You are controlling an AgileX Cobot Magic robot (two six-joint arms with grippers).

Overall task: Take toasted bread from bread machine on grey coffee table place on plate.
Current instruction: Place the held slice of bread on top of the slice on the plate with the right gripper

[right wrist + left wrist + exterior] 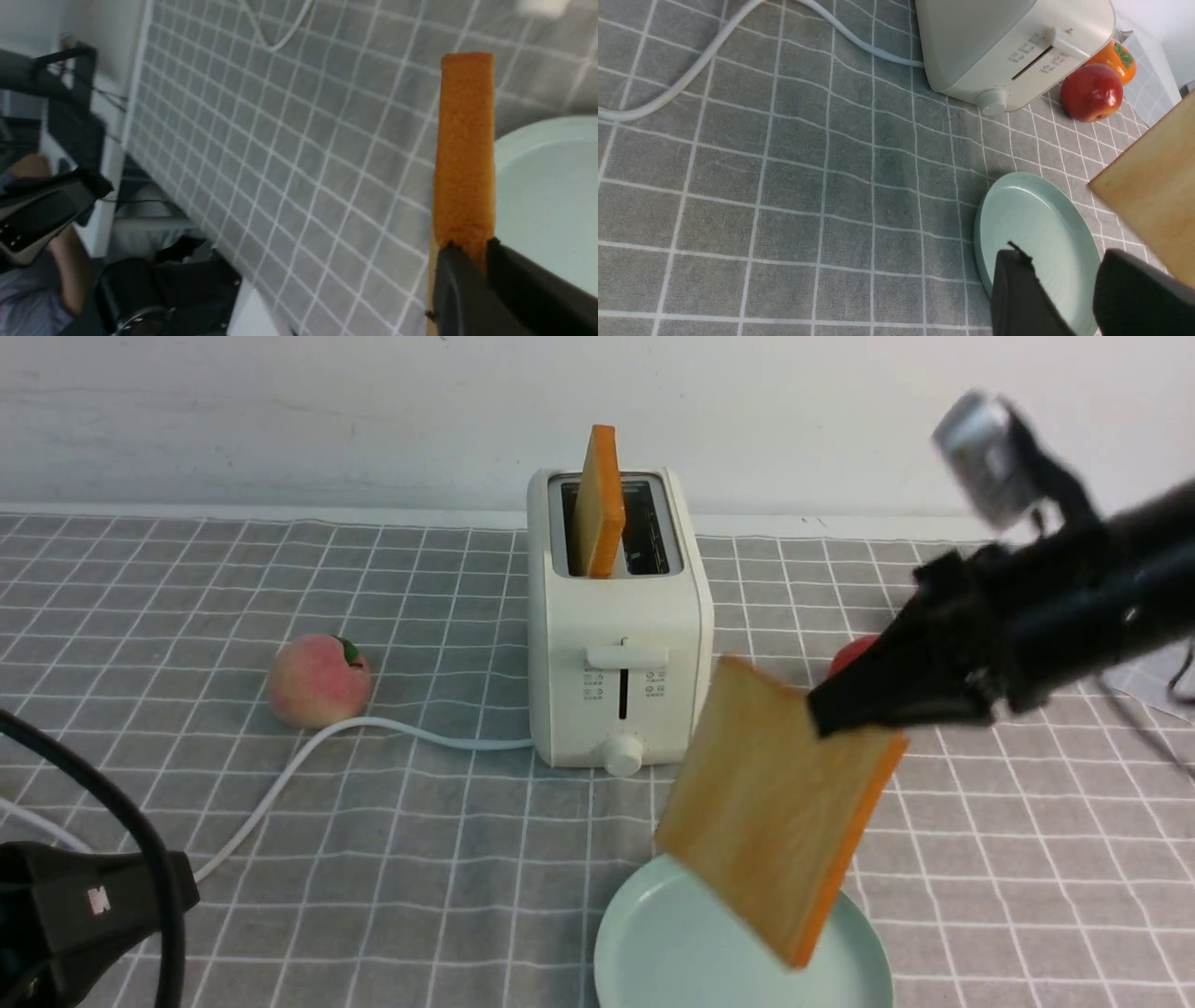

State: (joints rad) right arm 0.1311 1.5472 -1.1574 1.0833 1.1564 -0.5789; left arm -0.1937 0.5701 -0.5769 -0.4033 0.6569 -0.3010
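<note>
Toasted bread (775, 812) hangs tilted at seven o'clock from the right gripper (845, 709) (clamped on its upper edge). Its lowest corner is over the plate (644, 943).

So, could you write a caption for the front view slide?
Right gripper holds a toast slice near the plate; a second slice stands in the toaster.

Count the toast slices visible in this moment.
2. One thick, golden, square toast slice stands in the left slot of the cream-white toaster; the other slice hangs tilted in the right claw over the round mint-green plate. The right slot looks empty.
</note>
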